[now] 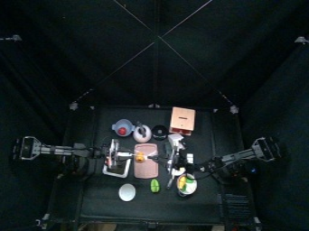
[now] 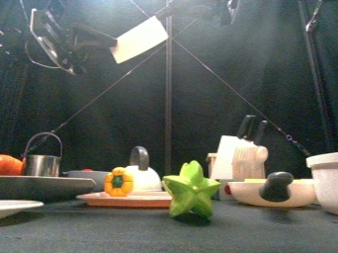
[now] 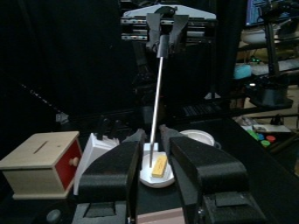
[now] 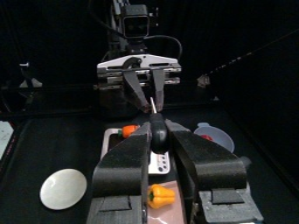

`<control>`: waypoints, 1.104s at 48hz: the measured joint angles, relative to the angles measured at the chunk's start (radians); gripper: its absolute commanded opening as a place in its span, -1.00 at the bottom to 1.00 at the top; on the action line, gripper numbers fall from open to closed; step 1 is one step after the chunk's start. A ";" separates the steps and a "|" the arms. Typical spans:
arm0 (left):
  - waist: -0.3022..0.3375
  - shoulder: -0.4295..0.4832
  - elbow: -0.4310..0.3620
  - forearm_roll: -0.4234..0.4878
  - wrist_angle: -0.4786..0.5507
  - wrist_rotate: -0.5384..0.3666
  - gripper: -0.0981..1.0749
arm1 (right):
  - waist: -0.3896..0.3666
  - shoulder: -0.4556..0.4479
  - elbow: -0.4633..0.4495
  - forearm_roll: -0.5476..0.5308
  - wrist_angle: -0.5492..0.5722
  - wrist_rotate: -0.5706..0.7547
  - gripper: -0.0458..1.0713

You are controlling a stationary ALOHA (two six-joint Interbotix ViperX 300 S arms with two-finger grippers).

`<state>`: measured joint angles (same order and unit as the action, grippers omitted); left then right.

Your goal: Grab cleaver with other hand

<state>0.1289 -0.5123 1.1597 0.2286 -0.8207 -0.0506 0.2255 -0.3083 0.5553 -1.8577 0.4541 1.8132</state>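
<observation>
Starfruit (image 2: 192, 193) up front on bench (image 2: 79, 237); cleaver (image 2: 140, 40) high in air, right jaws pinching one end, left jaws spread around the other. Likely stiff, thin, slick: grab handle.

The cleaver (image 2: 140, 40) hangs in the air at the upper left of the front view, its broad pale rectangular blade tilted, well above the surface; in the left wrist view it appears edge-on as a thin line.

A robot test lab, this one: black curtains (image 1: 72, 54) pen in a small bench (image 1: 103, 180), and beyond them cluttered desks and monitors (image 3: 271, 17) show on the right side.
</observation>
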 measured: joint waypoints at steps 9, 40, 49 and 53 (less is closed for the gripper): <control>-0.002 0.000 0.000 0.012 -0.002 0.000 0.29 | 0.000 0.003 -0.005 -0.008 0.005 0.000 0.04; 0.002 0.015 0.000 0.021 -0.014 0.006 -0.20 | -0.002 0.008 -0.006 -0.017 0.008 0.000 0.04; 0.003 0.017 0.006 0.021 -0.029 0.008 -0.38 | 0.000 0.012 -0.006 -0.009 0.009 0.000 0.12; 0.003 0.017 0.008 0.021 -0.029 0.008 -0.38 | 0.000 0.015 -0.006 0.002 0.011 0.000 0.24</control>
<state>0.1319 -0.4955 1.1674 0.2500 -0.8498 -0.0430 0.2255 -0.2930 0.5492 -1.8561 0.4648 1.8132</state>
